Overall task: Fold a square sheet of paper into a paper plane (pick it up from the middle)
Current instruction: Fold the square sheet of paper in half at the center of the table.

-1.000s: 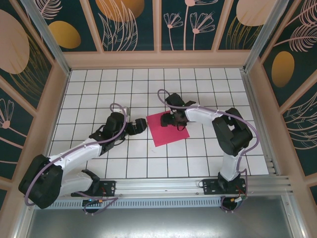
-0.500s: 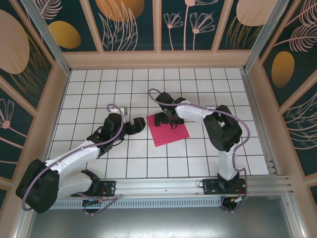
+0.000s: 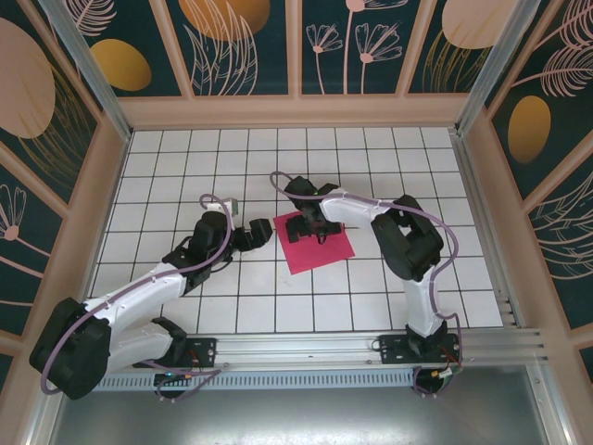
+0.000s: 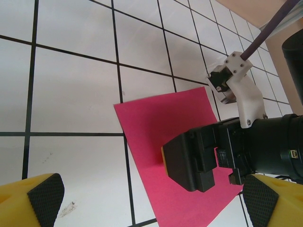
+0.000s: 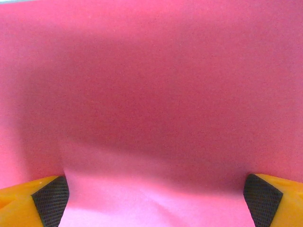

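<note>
Square sheet of paper — flat, magenta — left fingers, right fingers both spread.

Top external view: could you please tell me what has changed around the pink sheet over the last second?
The right end effector slid leftward over the square sheet of paper, and its arm swung left with it. It is open above the paper and holds nothing. The left end effector stayed open beside the sheet's left edge, and the sheet stayed flat in the same place.

One square sheet of paper — one left gripper, one right gripper — two fingers each.
</note>
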`<state>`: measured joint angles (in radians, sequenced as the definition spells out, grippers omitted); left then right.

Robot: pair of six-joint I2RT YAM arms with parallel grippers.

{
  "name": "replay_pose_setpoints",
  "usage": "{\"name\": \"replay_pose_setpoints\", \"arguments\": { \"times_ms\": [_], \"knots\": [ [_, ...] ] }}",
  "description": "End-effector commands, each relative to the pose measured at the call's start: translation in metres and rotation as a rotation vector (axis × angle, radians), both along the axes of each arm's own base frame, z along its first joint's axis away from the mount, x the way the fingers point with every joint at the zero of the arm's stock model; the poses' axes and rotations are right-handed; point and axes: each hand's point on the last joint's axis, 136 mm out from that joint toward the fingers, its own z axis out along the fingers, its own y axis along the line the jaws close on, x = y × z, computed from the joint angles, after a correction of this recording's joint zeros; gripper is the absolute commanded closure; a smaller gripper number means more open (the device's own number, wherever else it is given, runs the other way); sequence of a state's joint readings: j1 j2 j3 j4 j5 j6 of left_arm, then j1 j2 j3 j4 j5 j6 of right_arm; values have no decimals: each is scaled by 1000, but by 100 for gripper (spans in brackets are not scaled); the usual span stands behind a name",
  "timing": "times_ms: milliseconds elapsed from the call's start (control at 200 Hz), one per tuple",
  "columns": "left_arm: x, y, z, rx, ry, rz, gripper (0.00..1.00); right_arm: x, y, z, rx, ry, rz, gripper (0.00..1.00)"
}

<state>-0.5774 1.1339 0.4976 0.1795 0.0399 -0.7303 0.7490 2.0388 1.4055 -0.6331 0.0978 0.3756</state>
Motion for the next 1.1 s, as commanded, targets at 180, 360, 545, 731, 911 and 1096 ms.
{"name": "replay_pose_setpoints", "arguments": {
  "times_ms": [180,360,545,731,911,1096],
  "knots": [
    [2,-1,8,-13,-22,5,1,-31,-22,-55,-105,121,-5,5],
    [3,0,8,-9,-24,8,1,-23,-17,-44,-94,93,-8,15],
    [4,-2,7,-10,-16,6,1,-9,7,-7,24,45,5,31],
    [5,-3,8,-10,-14,7,1,4,16,23,102,-3,-35,60],
    [5,-2,11,-14,-20,9,1,10,28,55,250,-10,-57,69],
    [7,-3,15,-19,-26,12,1,18,48,113,642,31,-110,69]
  ]
}}
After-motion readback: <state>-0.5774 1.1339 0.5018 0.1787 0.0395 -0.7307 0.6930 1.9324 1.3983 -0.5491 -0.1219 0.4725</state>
